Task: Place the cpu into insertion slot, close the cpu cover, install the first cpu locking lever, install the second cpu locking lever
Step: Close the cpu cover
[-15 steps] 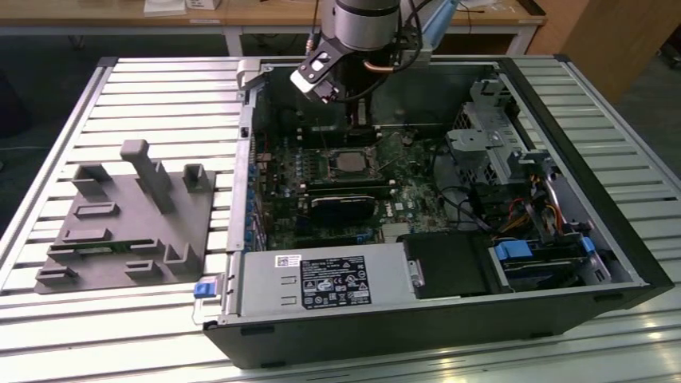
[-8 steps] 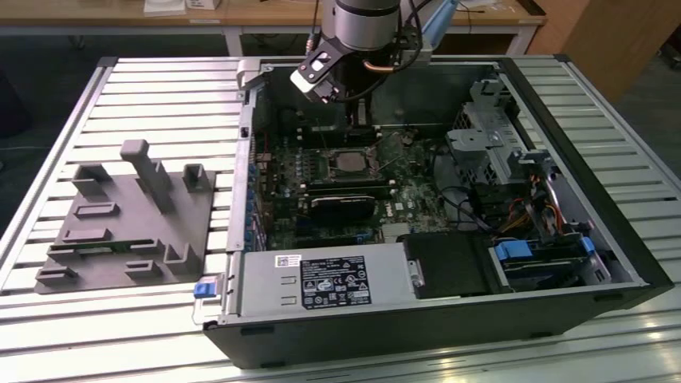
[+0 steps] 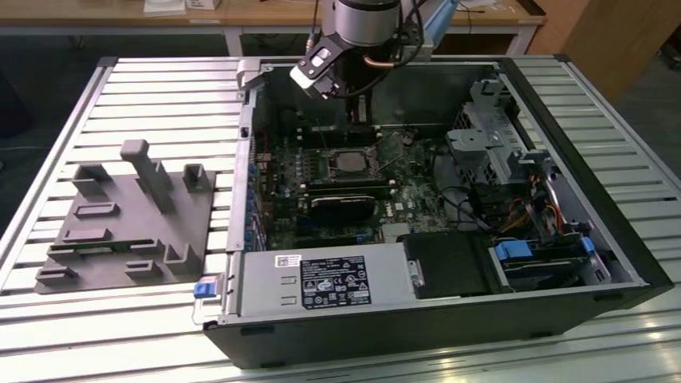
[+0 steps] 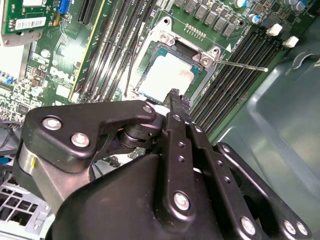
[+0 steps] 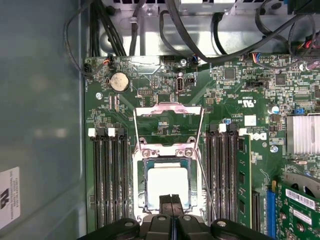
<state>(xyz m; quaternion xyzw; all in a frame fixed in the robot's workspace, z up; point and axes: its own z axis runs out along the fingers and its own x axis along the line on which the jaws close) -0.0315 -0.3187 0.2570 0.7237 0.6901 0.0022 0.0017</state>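
- First wrist view is showing the chip (image 5: 168,182) lying in its socket (image 5: 143,186) mid-board, with the cover (image 5: 168,110) standing open.
- The gripper (image 5: 171,204) is hanging clenched and empty over the chip's edge.
- I'm worrying about the fingertips scraping the chip or snagging the lever (image 4: 242,65).

Open black computer case (image 3: 447,339) on a slatted metal surface (image 3: 159,88); grey moulded fixture (image 3: 127,231) beside it, at the exterior view's left; labelled power supply (image 3: 319,283) inside.

the gripper (image 3: 353,92) is hanging over the open computer case (image 3: 426,327), at twelve o'clock from the insertion slot (image 3: 349,163). a grey fixture (image 3: 127,223) is lying on the slatted bench (image 3: 159,88) at nine o'clock of the case.
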